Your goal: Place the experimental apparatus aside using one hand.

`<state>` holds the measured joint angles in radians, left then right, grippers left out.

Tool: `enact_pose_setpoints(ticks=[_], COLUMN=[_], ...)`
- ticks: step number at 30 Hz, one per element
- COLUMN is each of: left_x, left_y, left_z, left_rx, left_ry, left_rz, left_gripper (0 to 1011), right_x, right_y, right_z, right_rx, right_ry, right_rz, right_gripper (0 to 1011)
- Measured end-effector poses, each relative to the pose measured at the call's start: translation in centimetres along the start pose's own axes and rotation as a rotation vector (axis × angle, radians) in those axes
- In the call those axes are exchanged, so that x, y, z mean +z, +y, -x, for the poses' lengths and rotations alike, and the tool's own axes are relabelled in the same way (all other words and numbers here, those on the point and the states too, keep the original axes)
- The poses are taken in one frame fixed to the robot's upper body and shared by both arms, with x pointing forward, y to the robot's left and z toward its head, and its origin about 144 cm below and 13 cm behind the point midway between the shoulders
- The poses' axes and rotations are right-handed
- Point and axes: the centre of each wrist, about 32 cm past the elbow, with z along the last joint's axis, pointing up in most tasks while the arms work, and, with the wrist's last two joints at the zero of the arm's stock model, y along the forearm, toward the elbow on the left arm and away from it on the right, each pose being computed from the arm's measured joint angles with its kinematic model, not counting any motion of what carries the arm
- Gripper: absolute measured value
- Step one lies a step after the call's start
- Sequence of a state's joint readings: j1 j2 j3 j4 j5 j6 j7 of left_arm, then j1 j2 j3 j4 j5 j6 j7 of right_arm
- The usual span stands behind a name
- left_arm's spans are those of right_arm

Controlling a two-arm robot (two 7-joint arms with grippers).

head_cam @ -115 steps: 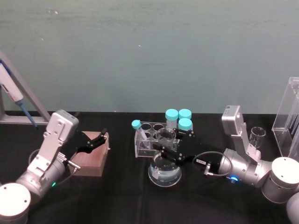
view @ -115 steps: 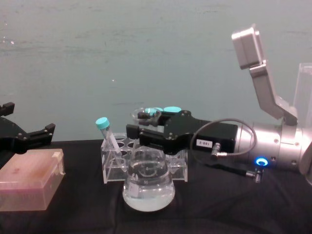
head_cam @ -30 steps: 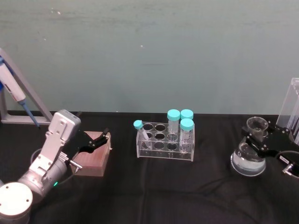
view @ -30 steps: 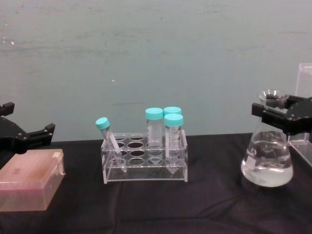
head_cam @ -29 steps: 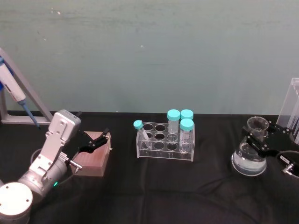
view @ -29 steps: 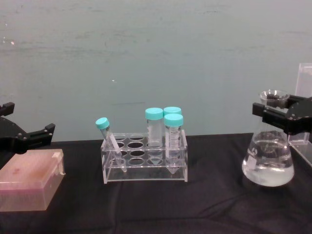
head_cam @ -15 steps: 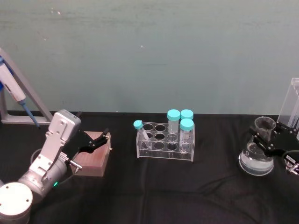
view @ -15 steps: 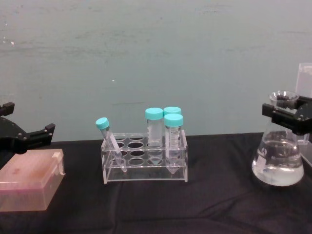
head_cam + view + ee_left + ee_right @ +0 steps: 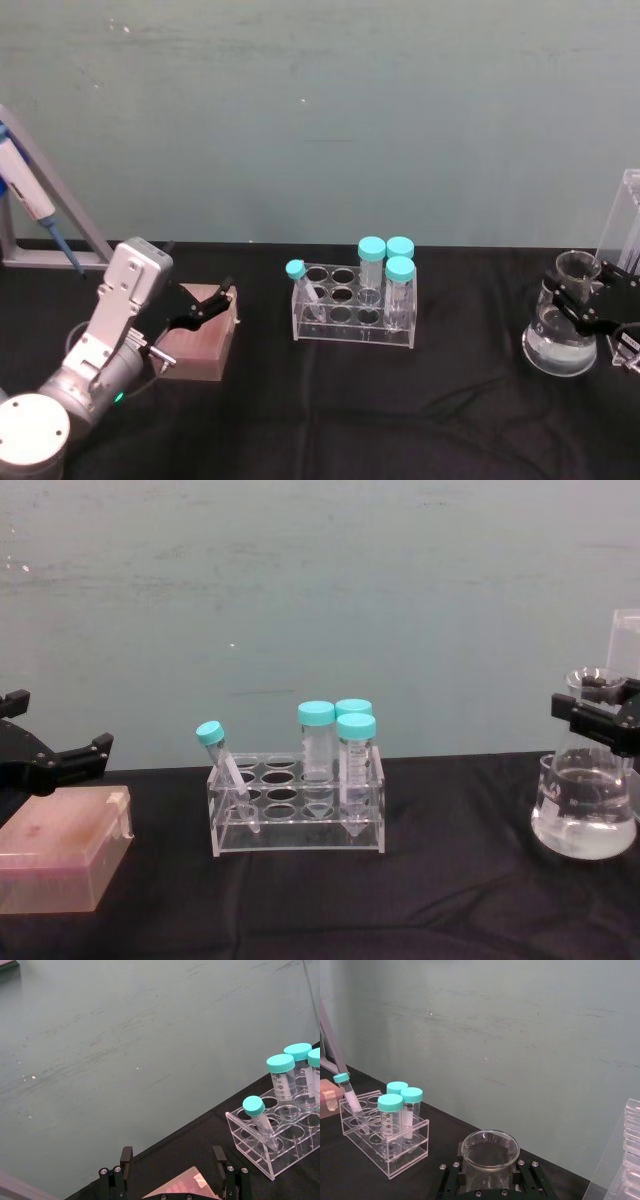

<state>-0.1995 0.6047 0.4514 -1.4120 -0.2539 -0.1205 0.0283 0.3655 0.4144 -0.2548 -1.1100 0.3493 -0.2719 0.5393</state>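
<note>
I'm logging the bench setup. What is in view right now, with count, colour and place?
conical flask: 1, clear with clear liquid, far right, neck in right gripper
tube rack: 1, clear, table centre
capped tubes: 4, teal caps, in the rack, one tilted
box: 1, pinkish-brown, left
acrylic stand: 1, clear, far right edge
pipette: 1, white and blue, far left
right gripper: black, around flask neck
left gripper: black, open, over the box

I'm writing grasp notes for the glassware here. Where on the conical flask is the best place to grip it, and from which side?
Grip the conical flask at its narrow neck, just under the flared rim, coming in level from the robot's right. The body widens downward and holds clear liquid, so the neck is probably the only part slim enough for the fingers, and the flask stays upright. The right gripper is closed there now. The left gripper hovers over the brown box.
</note>
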Motion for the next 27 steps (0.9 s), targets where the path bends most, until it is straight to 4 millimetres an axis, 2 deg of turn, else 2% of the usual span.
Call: enact_pose_setpoints(ticks=[27], left_x=[0.0], left_y=[0.0], left_z=[0.0], left_rx=[0.0], left_ry=[0.0], left_rz=[0.0], left_gripper=[1000], right_x=[-0.68], right_y=[0.32], right_z=[0.14], right_rx=[-0.013], right_ry=[0.03], right_rz=[0.023], right_gripper=[463])
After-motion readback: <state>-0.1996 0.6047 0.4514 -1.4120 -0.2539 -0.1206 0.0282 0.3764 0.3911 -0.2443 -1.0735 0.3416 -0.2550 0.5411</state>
